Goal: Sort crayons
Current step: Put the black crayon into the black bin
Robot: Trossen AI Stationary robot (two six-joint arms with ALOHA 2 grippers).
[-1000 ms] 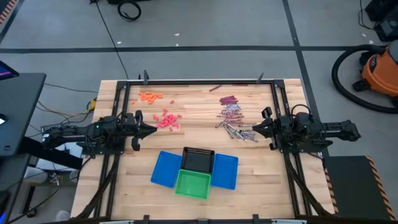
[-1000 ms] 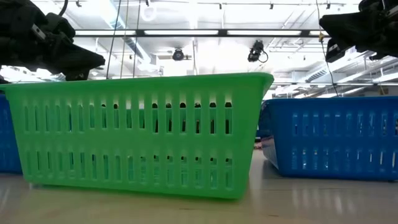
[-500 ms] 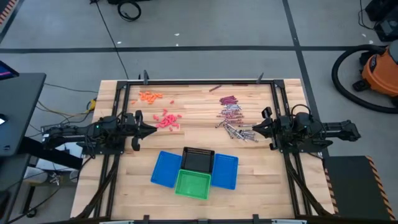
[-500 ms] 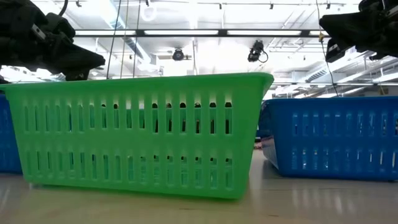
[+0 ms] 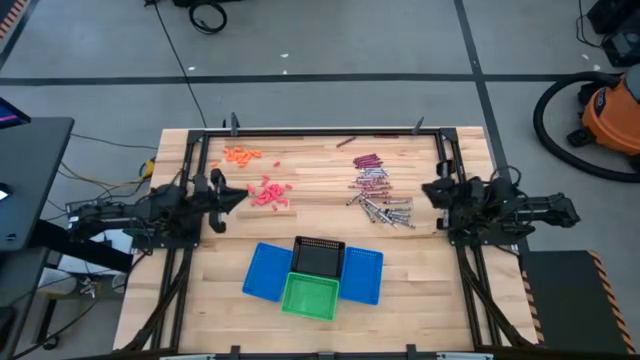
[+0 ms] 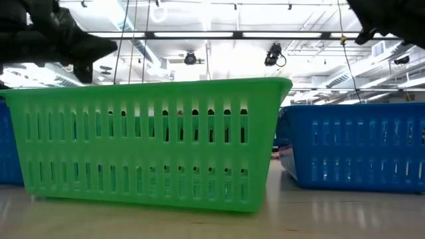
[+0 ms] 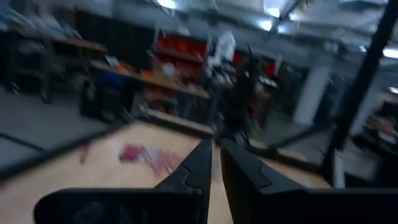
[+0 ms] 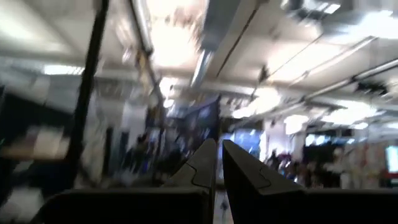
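Observation:
The crayons lie loose on the wooden table in small heaps: orange ones (image 5: 240, 154) at the far left, pink-red ones (image 5: 269, 193) nearer the middle, maroon ones (image 5: 367, 160) and silvery ones (image 5: 380, 198) toward the right. My left gripper (image 5: 238, 192) hangs slightly open just left of the pink-red heap (image 7: 146, 155), tipped a little upward and holding nothing. My right gripper (image 5: 430, 190) hangs shut to the right of the silvery heap, tipped well upward, and its wrist view shows only the room and its ceiling past the fingers (image 8: 205, 155).
Near the front edge stand a black basket (image 5: 319, 256), a green basket (image 5: 309, 296) and a blue basket on each side (image 5: 266, 272) (image 5: 363, 276). A black metal frame (image 5: 320, 132) runs round the table. One dark crayon (image 5: 346, 142) lies alone at the far edge.
Both grippers have tipped their fingers upward and risen a little, the right one more than the left. The left one stays slightly open and the right one shut. The crayons and baskets have not moved.

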